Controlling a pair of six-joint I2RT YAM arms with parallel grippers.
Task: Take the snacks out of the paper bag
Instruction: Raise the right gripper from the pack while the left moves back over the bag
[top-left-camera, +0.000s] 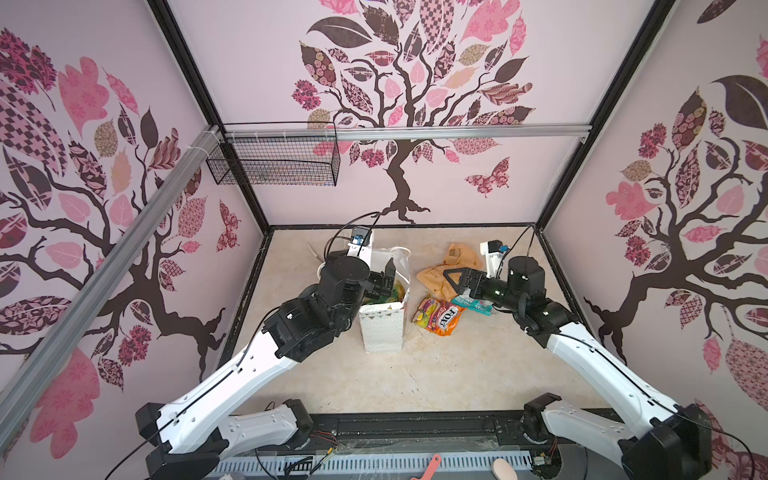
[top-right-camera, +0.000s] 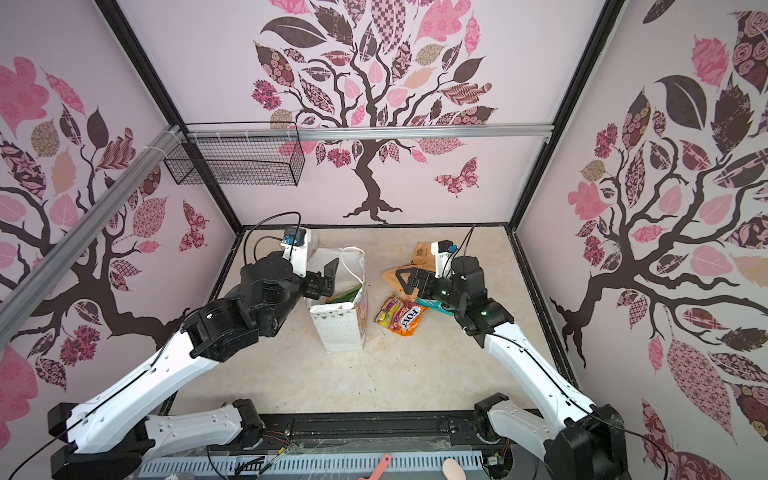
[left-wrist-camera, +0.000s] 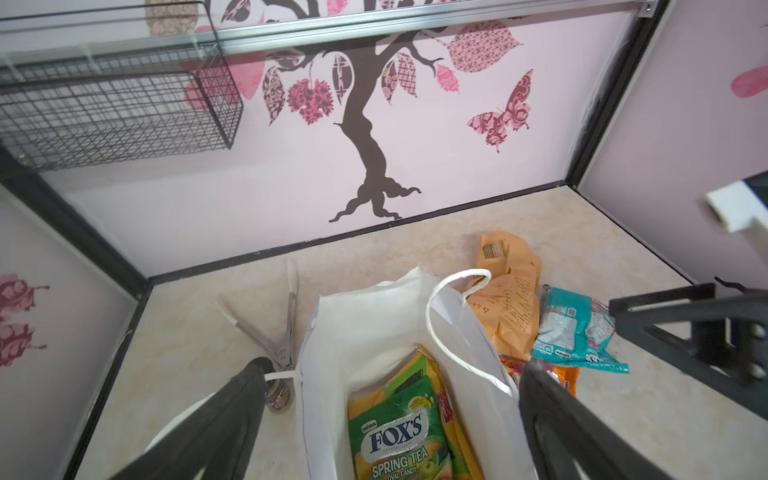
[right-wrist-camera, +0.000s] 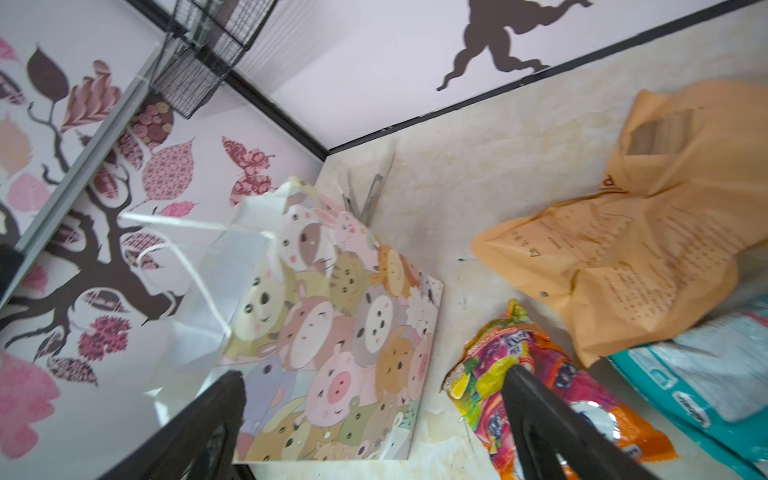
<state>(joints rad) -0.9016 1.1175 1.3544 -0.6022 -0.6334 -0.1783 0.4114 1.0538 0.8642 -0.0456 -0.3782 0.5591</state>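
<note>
**Three packets out, more in the bag, both sets of jaws wide and empty**

In both top views I saw the paper bag (top-left-camera: 382, 328) standing upright in the middle of the tabletop (top-left-camera: 415, 374). The left gripper (top-left-camera: 384, 282) hung over its open mouth. Just beside the bag lay the tan-orange packet (top-left-camera: 432, 278), the teal packet (top-left-camera: 473, 305) and the orange-red FOX'S packet (top-left-camera: 440, 316). The right gripper (top-right-camera: 405, 280) hovered over that pile with its jaws apart, holding nothing.

Through the left wrist camera, the left jaws stood wide apart, one on either side of the bag's mouth, and gripped nothing. The green FOX'S packet (left-wrist-camera: 399, 440) stood inside against the white lining, with a yellow-orange packet (left-wrist-camera: 361, 405) tucked behind it. I judged both to be light, crinkly and slippery film. The best hold looked like a pinch on the flat top seal, not on the puffy middle. The bag itself seemed thin and light, so it might tip or lift along with a packet.

Through the right wrist camera, the right jaws were spread wide and empty. One jaw was over the orange-red packet and the other over the bag's cartoon-printed side.
</note>
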